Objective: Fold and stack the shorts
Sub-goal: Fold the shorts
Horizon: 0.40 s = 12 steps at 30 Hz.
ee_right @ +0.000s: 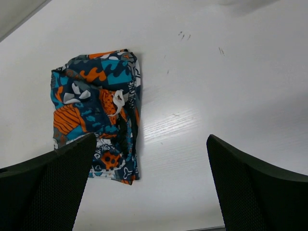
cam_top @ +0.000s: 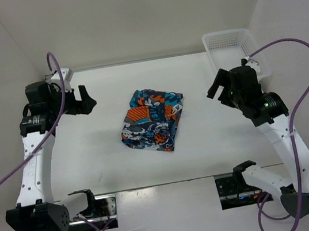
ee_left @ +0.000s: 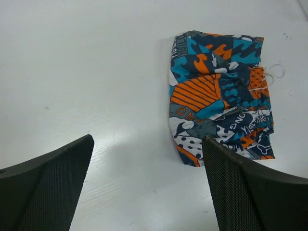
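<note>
I've got the shorts point(cam_top: 153, 120) folded into a compact rectangle near the middle of the bench point(cam_top: 207, 154). They lie flat, print side out, a bit skewed to the bench edges. A white drawstring point(ee_right: 118, 100) lies on top of the bundle in the right wrist view; the left wrist view shows a thin loop of it at one edge. The left gripper point(cam_top: 85, 100) sits to the left of the bundle, well apart from it, with its fingers point(ee_left: 53, 187) spread wide over bare bench. The right gripper point(cam_top: 216, 91) is on the opposite side, also well apart from the cloth and spread wide. It sits just in front of the white mesh basket point(cam_top: 226, 43) at the far right corner. Neither gripper touches the shorts.
</note>
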{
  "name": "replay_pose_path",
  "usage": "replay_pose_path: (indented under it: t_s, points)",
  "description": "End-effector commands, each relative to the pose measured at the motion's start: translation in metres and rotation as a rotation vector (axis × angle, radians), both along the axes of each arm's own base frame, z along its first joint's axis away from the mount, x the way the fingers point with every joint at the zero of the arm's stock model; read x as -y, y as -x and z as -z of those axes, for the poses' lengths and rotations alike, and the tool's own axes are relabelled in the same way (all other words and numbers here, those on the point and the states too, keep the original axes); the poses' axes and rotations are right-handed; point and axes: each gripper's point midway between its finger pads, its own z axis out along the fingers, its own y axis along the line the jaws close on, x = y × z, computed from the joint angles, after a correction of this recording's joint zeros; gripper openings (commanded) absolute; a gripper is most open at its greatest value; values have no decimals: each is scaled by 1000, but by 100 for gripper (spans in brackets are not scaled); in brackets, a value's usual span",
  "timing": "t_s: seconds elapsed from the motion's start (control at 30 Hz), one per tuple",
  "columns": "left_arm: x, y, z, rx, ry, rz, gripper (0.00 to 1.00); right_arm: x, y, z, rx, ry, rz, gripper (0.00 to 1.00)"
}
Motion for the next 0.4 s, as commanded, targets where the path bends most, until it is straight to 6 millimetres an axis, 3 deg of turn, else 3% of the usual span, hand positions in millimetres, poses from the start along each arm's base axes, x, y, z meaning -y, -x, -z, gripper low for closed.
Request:
replay_pose_path:
  t_s: [0.0, 0.2, 0.37]
  points:
    - [-8, 12, 7, -2, -15, -34, 100, 14, 18, 5, -9, 17, 56, 100]
    - [-8, 26, 13, 106, -29, -43, 100, 22, 36, 6, -7, 7, 74, 100]
    - [-17, 31, 7, 126, -57, -95, 100, 24, 39, 1, 15, -1, 86, 100]
